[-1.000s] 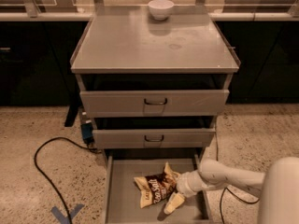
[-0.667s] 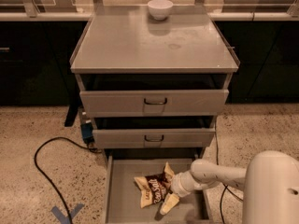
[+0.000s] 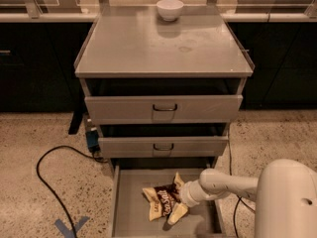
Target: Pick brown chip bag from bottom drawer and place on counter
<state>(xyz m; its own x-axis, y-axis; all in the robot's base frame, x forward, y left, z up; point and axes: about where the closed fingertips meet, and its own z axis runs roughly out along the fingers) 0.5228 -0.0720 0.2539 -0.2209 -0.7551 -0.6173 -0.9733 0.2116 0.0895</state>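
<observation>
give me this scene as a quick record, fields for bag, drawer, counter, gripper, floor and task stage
bag: brown chip bag, crumpled, lying on the drawer floor, near the middle
drawer: bottom drawer pulled open, with two drawer fronts above it
counter: counter has a white bowl at its back edge
gripper: gripper low in the drawer at the bag's right side, arm coming in from the right
floor: dark cable and blue tape mark left of the unit
task stage: bag in the drawer, not yet on the counter

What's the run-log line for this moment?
phase: reach for grasp | gripper: down in bottom drawer, at brown chip bag | bag: on drawer floor, not lifted | counter: white bowl at back
</observation>
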